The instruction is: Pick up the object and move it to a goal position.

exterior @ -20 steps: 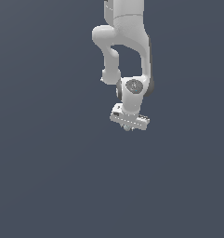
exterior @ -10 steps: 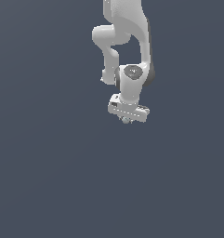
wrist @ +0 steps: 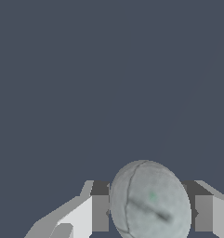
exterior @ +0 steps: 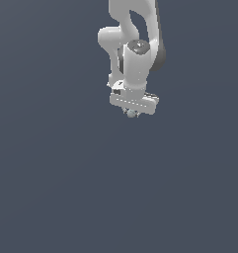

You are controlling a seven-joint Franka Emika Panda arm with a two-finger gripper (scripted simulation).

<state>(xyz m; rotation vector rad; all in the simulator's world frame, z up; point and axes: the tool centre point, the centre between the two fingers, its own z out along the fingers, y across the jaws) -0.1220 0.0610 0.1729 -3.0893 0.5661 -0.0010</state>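
Up toward twelve o'clock we've climbed since a second ago, our gripper point(exterior: 132, 113) with jaws clamped on the ball point(exterior: 132, 114), which sits right between the fingers point(wrist: 88, 214). Round and smooth, so any jerk could squirt it free!

A plain dark slate-grey surface point(exterior: 56, 188) fills the exterior view from edge to edge, from twelve o'clock round to six, flat in tone and without seams, marks or edges. The wrist view shows the same bare grey-blue ground point(wrist: 85, 69) across its whole upper field. Whether this is a worktop, a floor or mere backdrop cannot be told.
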